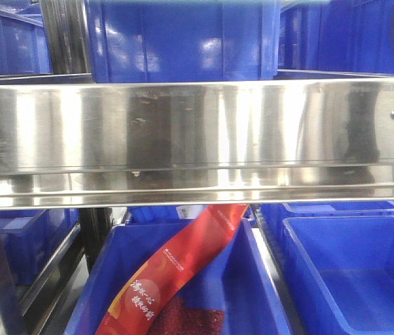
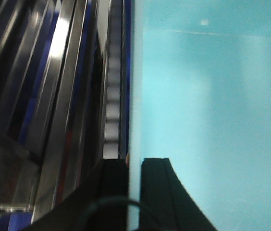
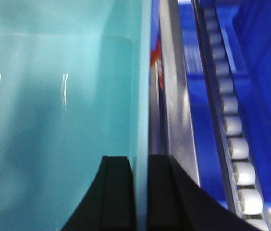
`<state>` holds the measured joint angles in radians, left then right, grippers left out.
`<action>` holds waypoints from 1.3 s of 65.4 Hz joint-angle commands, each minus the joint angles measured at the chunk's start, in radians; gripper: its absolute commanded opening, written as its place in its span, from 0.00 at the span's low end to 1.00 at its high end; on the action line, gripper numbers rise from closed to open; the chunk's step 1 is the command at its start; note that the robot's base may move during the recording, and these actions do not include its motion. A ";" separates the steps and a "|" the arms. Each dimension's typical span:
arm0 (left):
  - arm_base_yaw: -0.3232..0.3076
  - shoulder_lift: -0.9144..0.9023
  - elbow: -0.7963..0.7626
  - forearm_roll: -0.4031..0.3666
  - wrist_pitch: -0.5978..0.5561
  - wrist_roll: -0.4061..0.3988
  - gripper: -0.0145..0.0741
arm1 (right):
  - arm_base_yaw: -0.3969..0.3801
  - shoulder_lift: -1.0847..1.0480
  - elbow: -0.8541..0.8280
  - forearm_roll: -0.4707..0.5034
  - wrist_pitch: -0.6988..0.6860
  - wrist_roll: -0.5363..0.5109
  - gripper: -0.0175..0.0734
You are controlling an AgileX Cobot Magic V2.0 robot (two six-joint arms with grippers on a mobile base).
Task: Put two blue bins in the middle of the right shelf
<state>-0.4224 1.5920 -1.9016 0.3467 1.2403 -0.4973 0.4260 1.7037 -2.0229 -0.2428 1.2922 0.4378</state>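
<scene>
I see both jaws clamped on a bin wall (image 2: 207,96): the left gripper (image 2: 134,192) pinches the thin edge, with shelf rails (image 2: 58,96) close beside it; the right gripper (image 3: 141,192) grips the opposite wall (image 3: 58,96), a roller track (image 3: 234,139) just beside. Ahead, a steel shelf beam (image 1: 197,139) crosses the blue bin (image 1: 183,38).

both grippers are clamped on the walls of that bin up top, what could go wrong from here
1. The left gripper and right gripper each pinch only a thin wall edge of the held bin; uneven motion could tilt it or let it slip.
2. The steel shelf beam sits right below the bin, so lowering early could catch it.
3. If dropped, it would likely land on the upper shelf.
</scene>
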 commanded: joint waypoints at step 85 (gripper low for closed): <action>-0.012 0.199 -0.015 0.011 -0.019 -0.019 0.04 | -0.068 0.139 -0.011 0.277 -0.122 -0.047 0.33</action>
<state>-0.4166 1.7967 -1.9053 0.3990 1.2891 -0.5147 0.3313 1.8634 -2.0229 -0.0642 1.2551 0.3985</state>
